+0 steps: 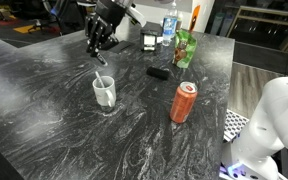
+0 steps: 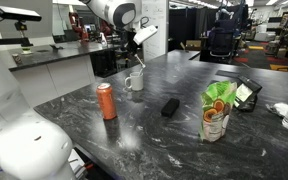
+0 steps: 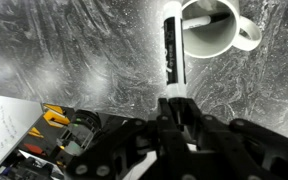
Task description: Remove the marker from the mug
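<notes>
My gripper is shut on the marker, a slim dark stick with pale ends that points away from the jaws. The marker is out of the mug, in the air beside and above it. The white mug stands upright on the dark marbled table, with a thin stick still leaning inside it. In both exterior views the gripper hangs above the mug, with the marker's white tip below the jaws.
An orange-red can stands near the mug. A flat black block, a green snack bag and a water bottle stand further along the table. A white robot body is at the table's edge.
</notes>
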`<state>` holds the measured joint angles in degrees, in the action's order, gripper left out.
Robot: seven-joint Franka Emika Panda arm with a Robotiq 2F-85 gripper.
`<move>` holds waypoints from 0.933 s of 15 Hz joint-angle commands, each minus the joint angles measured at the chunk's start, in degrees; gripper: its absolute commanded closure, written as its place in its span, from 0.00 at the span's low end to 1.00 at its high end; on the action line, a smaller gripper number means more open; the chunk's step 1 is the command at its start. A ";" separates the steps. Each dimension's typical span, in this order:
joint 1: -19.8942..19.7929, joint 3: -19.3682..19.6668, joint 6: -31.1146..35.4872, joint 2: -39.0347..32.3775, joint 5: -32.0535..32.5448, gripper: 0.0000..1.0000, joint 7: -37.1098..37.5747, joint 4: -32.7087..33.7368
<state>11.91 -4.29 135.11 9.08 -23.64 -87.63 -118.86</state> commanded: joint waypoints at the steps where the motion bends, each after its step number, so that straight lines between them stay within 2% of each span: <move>1: -1.19 -0.90 3.97 5.44 6.11 0.96 6.73 -3.41; 5: -2.56 0.04 7.60 7.63 12.84 0.96 17.60 -7.42; 10: -5.47 1.11 14.51 6.02 21.47 0.96 32.52 -15.16; 12: -6.25 2.12 16.40 5.13 23.18 0.96 37.24 -18.03; 14: -4.81 4.44 17.71 4.23 19.89 0.96 36.74 -20.16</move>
<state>6.75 -1.78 149.47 14.16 -2.35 -52.37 -135.57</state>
